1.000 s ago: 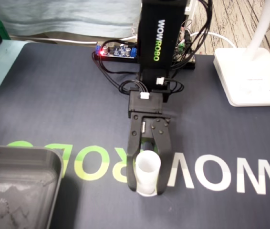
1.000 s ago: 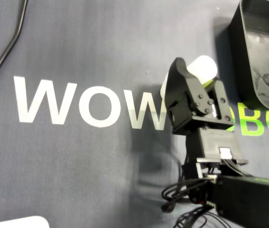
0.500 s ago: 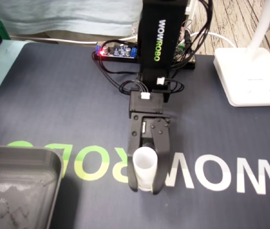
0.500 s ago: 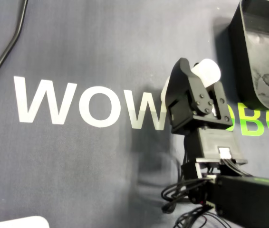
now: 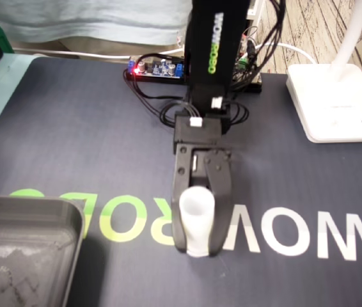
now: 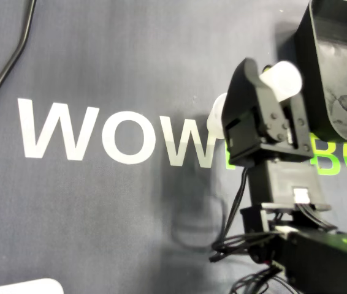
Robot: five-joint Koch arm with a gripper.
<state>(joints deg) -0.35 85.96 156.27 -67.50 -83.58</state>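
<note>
A white cylindrical cup (image 5: 197, 214) is clamped between the black fingers of my gripper (image 5: 197, 245), over the green and white lettering of the dark mat. In the overhead view the cup's top (image 6: 283, 77) pokes out past the gripper (image 6: 270, 86), and its lower end shows white at the left of the jaw. It looks raised off the mat and sits close to the left wall of the dark tray (image 6: 318, 43). The gripper is shut on the cup.
In the fixed view the grey tray (image 5: 34, 210) fills the lower left corner. A white lamp base (image 5: 334, 102) stands at the back right and a controller board (image 5: 158, 67) with wires sits behind the arm. A black cable (image 6: 7, 66) runs along the mat's upper left in the overhead view.
The fingers closed tighter on the cup. The gripper then rose with it and shifted toward the tray in the overhead view.
</note>
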